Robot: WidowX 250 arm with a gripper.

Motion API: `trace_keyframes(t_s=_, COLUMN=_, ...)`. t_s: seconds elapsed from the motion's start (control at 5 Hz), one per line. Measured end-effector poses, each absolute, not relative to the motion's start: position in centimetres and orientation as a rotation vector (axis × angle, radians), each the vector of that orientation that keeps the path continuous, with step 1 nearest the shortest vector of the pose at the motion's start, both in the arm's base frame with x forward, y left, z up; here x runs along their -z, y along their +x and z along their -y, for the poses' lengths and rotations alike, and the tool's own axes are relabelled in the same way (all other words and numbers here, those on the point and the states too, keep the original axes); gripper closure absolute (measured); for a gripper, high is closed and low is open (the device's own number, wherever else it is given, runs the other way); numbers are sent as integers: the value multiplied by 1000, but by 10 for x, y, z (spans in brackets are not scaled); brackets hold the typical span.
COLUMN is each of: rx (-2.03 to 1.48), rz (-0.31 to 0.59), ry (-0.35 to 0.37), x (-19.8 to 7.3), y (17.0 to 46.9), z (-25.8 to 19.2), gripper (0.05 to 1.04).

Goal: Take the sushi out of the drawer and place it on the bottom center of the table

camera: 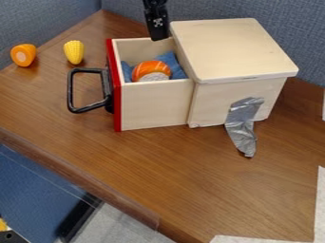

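The view's top edge crops my gripper [158, 37]; spread or closed, I cannot tell. The drawer [154, 107] hides the sushi's [151, 68] underside.

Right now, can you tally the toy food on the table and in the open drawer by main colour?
Orange: 2, the sushi in the drawer and the round piece at the far left
Yellow: 1, the corn
Total: 3
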State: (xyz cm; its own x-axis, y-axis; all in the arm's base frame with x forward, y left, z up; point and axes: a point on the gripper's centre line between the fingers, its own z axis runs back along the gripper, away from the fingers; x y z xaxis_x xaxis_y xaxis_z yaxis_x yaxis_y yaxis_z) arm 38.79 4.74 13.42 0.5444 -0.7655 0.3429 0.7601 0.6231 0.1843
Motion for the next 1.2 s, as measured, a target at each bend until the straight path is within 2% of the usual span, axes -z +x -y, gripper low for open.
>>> trace_keyframes(t_s=0.4, rx=930, rz=374, ry=36, x=-116, y=375, z=-32, gripper=84)
trace_keyframes(t_s=0.8, rx=881, rz=372, ry=74, x=-106, y=380, z=-33, gripper=84)
trace_keyframes(t_s=1.2, rx=869, rz=354, ry=82, x=-94, y=383, z=-36, gripper=84)
